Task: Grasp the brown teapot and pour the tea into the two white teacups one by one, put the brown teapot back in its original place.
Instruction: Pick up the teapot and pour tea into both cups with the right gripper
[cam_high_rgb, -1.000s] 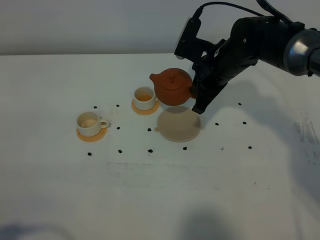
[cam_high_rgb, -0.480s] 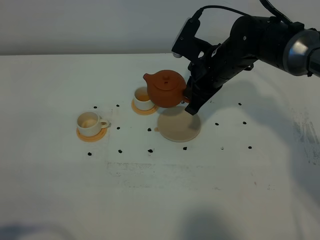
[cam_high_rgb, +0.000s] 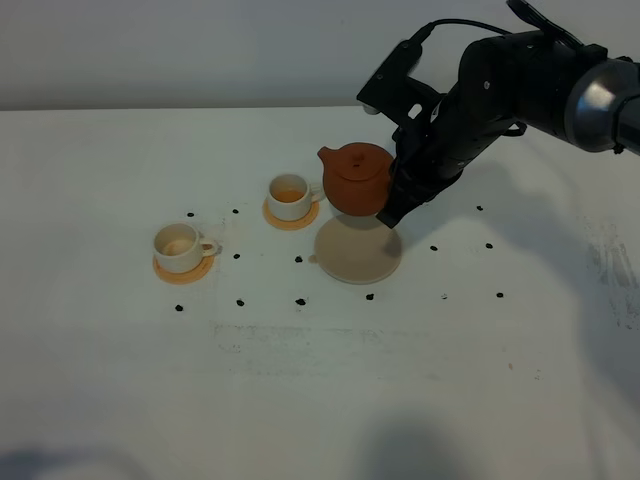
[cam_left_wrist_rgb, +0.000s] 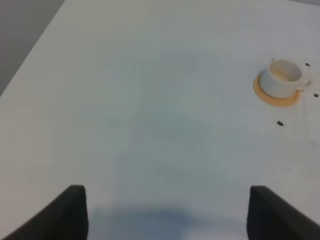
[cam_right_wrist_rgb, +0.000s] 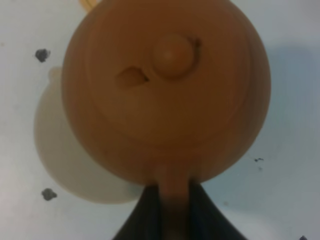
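Worktop (cam_high_rgb: 120, 380) from the left: my left hand (cam_left_wrist_rgb: 167, 215) hangs over bare white surface, its fingers spread wide with nothing between them. Next I see the left cup (cam_high_rgb: 180, 245) sitting on a coaster (cam_high_rgb: 183, 270). Further right is the second cup (cam_high_rgb: 289, 193) on its own coaster, orange-tan inside. Just right of that, the teapot (cam_high_rgb: 358, 178) is held in the air, roughly upright, with its spout toward the second cup. It sits above the far part of the trivet (cam_high_rgb: 358, 258), not resting on it. My right hand (cam_high_rgb: 392, 198) is clamped tight on the teapot's handle (cam_right_wrist_rgb: 171, 187), its arm reaching in from the far right.
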